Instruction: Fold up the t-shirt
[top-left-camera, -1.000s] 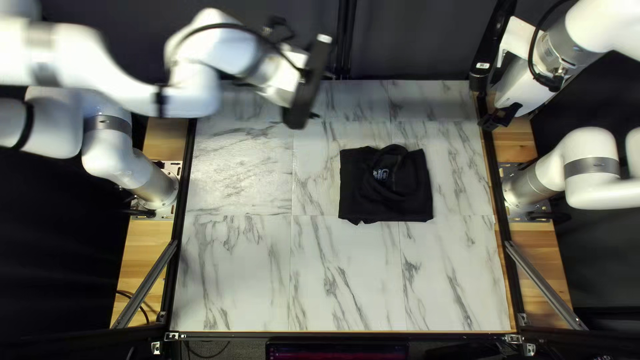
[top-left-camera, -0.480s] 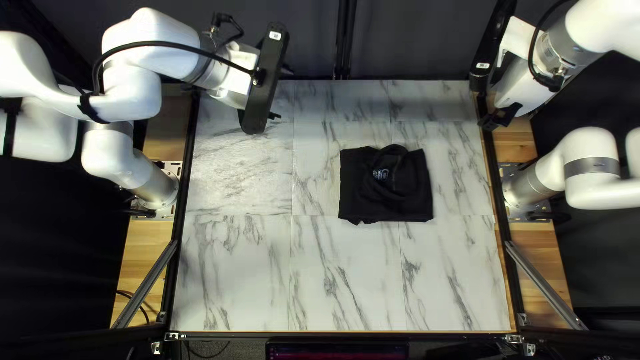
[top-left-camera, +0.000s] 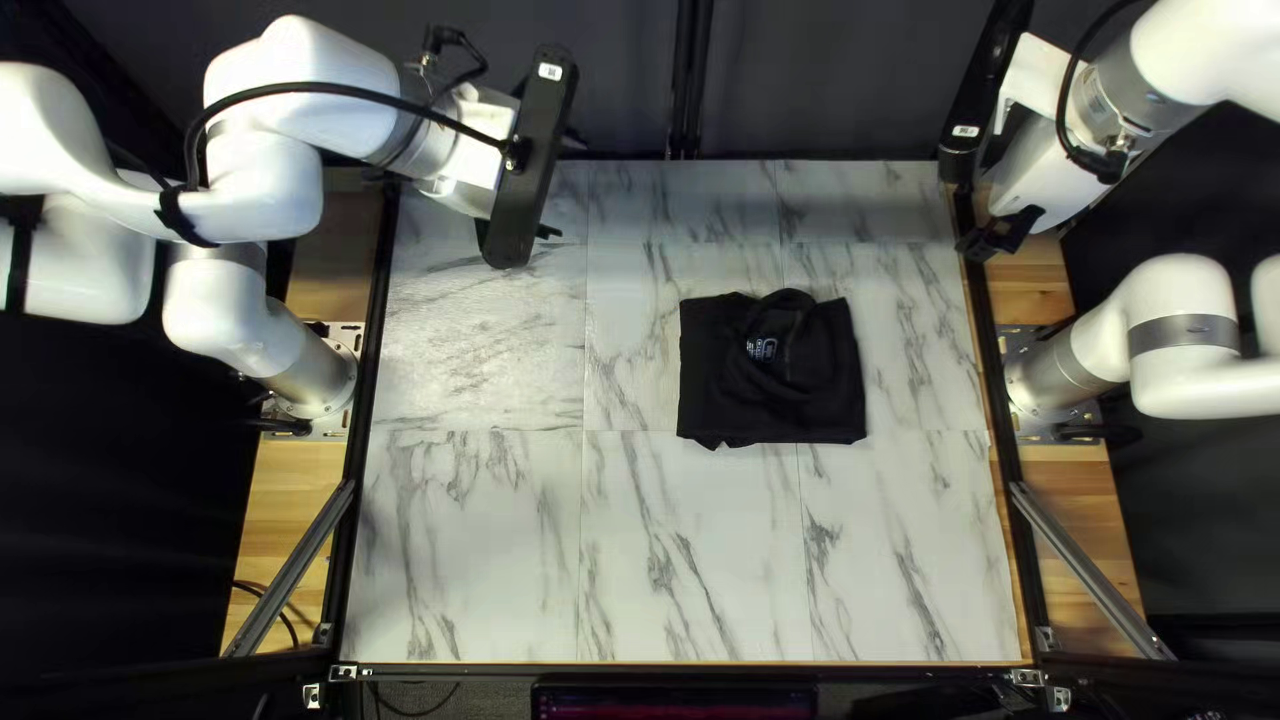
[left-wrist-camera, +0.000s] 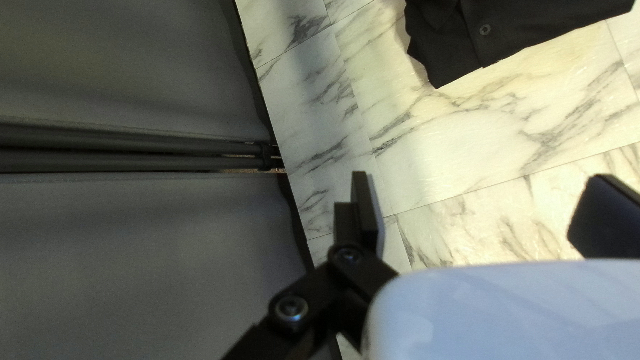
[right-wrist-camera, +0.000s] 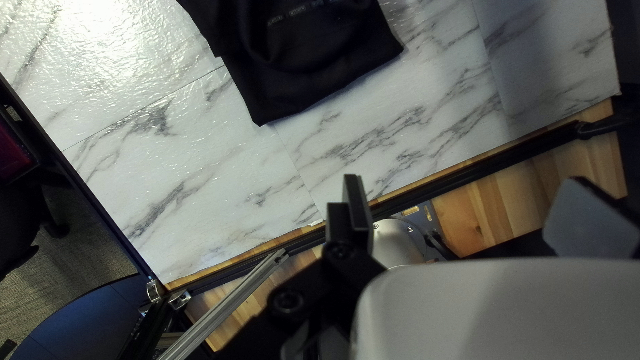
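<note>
Item one: t-shirt (top-left-camera: 771, 387), black, right of centre in the top left view, about mid-height. Laid flat as a compact, near-rectangular bundle, neck label (top-left-camera: 762, 348) uppermost; presumably set so to finish the fold with the collar on show. Neither gripper touches it.

Item two: left gripper (left-wrist-camera: 477, 208), at the upper left of the top left view, well apart from the cloth. Fingers spread wide, nothing between them.

Item three: right gripper (right-wrist-camera: 475, 208), at the upper right of that view, by the table's side edge. Fingers likewise wide and empty. Both stand back, probably to leave the bundle undisturbed; the folding looks all but done, and a further pass would risk rucking it.

Materials: cloth matt, soft, loosely creased about the collar, with a small uneven lip at its lower left edge; one small round button (left-wrist-camera: 485, 30), dark. Tabletop (top-left-camera: 687, 560) in pale, grey-veined marble pattern, squared by seams, faintly glossy. Side boards (top-left-camera: 296, 467) of striped, honey-coloured wood. Curtain (top-left-camera: 827, 80) dark, smooth, across the top of the frame.
</note>
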